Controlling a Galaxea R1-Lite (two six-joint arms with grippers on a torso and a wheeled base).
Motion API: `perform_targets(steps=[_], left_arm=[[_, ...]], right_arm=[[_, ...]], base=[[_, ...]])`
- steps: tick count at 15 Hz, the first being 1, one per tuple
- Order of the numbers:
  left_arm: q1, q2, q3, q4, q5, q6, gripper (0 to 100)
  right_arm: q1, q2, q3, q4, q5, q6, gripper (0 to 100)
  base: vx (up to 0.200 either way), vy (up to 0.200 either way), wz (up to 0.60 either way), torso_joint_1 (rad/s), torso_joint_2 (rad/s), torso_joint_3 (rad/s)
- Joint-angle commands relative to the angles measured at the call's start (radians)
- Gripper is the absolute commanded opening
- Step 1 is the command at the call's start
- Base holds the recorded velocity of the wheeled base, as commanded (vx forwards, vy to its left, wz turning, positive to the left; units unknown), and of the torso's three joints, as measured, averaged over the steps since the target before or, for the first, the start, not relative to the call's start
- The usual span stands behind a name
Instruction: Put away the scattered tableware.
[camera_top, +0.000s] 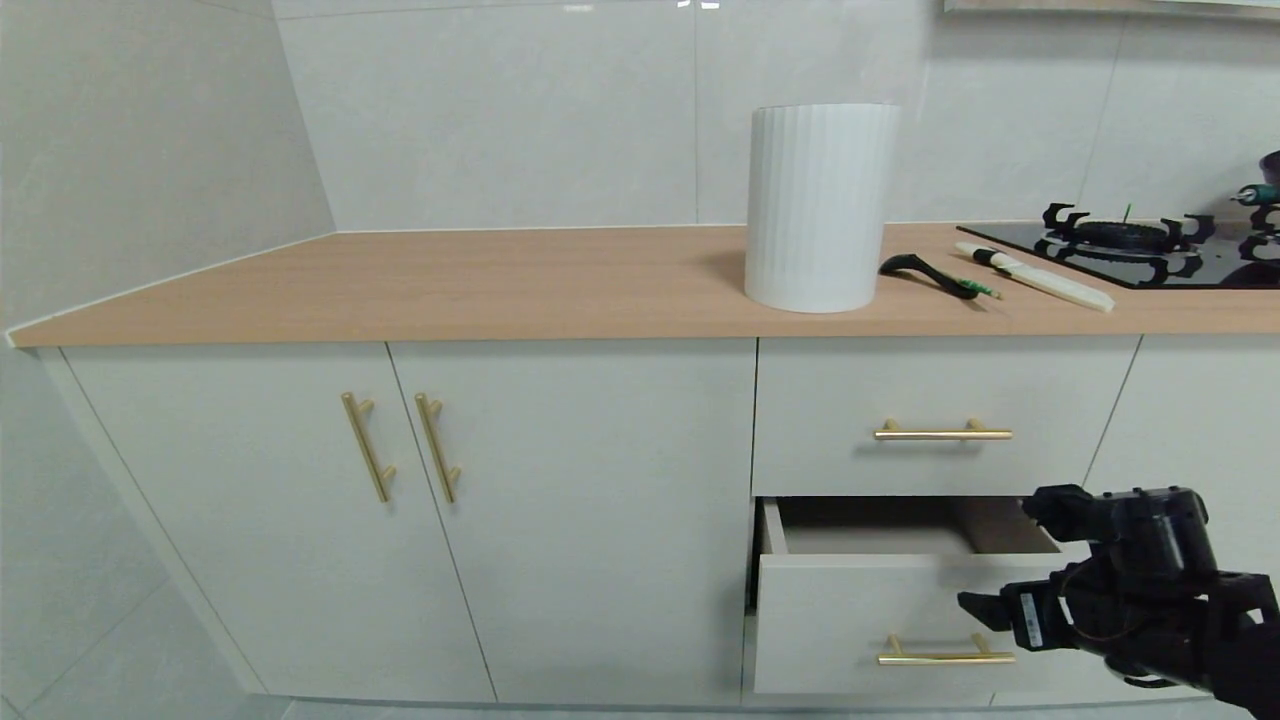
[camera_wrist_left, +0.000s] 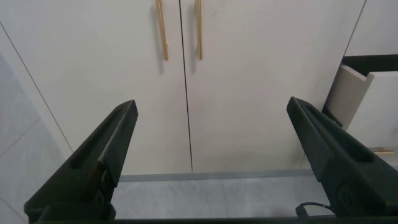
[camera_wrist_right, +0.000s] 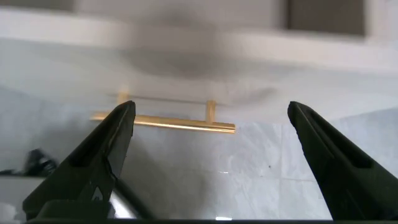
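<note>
While the right gripper (camera_top: 1000, 552), jaws spread and empty, hovers by the half-open white drawer (camera_top: 850, 610), the black-handled utensil (camera_top: 930, 272) lies at 12 o'clock, long axis 10-to-4.

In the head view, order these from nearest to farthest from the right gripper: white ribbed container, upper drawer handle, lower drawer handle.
1. Lower drawer handle, just beside the right gripper.
2. Upper drawer handle, above it.
3. White ribbed container, on the counter.

Matte black gripper (camera_top: 1003, 552), tapered angular fingers (camera_wrist_left: 106, 155)
</note>
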Motion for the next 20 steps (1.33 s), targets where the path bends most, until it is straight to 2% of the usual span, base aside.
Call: perform_targets(steps=[1,5,13,20], left_arm=[[0.000,0.000,0.000,0.000,0.000,0.000,100],[0.000,0.000,0.000,0.000,0.000,0.000,100],[0.000,0.000,0.000,0.000,0.000,0.000,100],[0.000,0.000,0.000,0.000,0.000,0.000,100]], right_arm=[[0.022,-0.131,-0.103,0.062,-0.001,0.001,100],[0.022,-0.013,-0.149,0.013,-0.015,0.016,100],[0.030,0.263,-0.165,-0.244,-0.061,0.068,100],[0.031,0.271,-0.161,-0.236,-0.061,0.065,100]], base=[[0.000,0.000,0.00,0.000,0.00,0.000],[0.000,0.000,0.00,0.000,0.00,0.000],[0.000,0.000,0.00,0.000,0.00,0.000],[0.000,0.000,0.00,0.000,0.00,0.000]])
